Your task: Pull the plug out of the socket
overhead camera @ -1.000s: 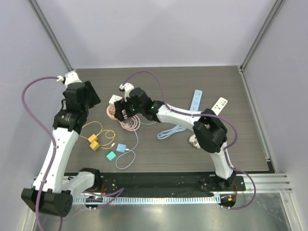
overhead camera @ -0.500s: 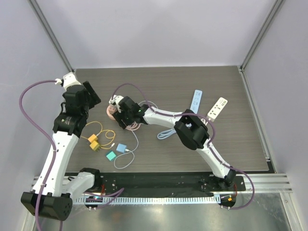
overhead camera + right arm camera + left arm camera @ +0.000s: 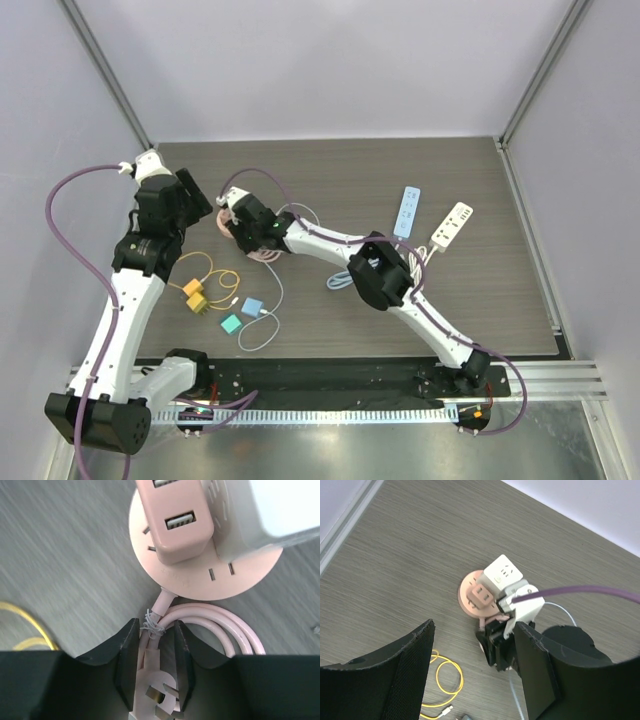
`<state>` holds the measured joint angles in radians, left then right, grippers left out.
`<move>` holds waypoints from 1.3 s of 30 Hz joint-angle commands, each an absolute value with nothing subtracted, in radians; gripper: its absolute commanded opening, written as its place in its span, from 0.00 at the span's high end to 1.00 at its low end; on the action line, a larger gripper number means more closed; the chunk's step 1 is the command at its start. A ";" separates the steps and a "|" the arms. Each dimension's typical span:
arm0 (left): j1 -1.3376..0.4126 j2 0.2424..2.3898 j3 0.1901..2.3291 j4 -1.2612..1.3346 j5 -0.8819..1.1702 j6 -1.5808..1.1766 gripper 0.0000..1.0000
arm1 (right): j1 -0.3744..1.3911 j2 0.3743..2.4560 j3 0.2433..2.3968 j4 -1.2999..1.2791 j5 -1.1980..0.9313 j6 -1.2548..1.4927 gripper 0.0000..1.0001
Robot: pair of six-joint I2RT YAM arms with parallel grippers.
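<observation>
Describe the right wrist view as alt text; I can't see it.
The black fingers of the right end effector flank a bundled, wire-tied pink power cord just below a round pink socket hub on the grey wood-grain table. A pink USB adapter block and a white cube plug sit plugged into the hub.

A dark wood-grain table [image 3: 500, 290] fills the bottom of a booth. 3 plain, pale lilac walls close it in: the back wall [image 3: 320, 60], the left wall [image 3: 40, 130] and the right wall [image 3: 600, 180]. 2 aluminium posts slant up from the back corners, the left post [image 3: 105, 70] and the right post [image 3: 540, 70]. A metal rail [image 3: 528, 240] runs along the table's right edge. At the near edge lies a black strip [image 3: 330, 378], then a brushed steel sheet [image 3: 350, 450] with soft glare. The light is even and the shadows are faint.
</observation>
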<state>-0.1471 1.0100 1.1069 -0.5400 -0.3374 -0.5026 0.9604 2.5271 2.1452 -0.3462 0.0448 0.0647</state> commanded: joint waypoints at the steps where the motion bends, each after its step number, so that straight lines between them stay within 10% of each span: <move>1: -0.138 0.994 1.114 -0.503 -0.334 -0.518 0.34 | 0.956 2.617 2.288 -0.336 0.018 0.132 0.67; 9: -0.126 0.996 1.112 -0.499 -0.310 -0.529 0.35 | 0.873 2.672 2.376 -0.100 0.012 0.320 0.95; 24: -0.087 1.028 1.108 -0.483 -0.219 -0.561 0.35 | 0.663 2.764 2.519 0.008 0.057 0.244 0.98; 39: -0.084 1.107 1.109 -0.445 -0.006 -0.558 0.35 | 0.532 2.255 1.861 -0.212 0.095 0.129 0.99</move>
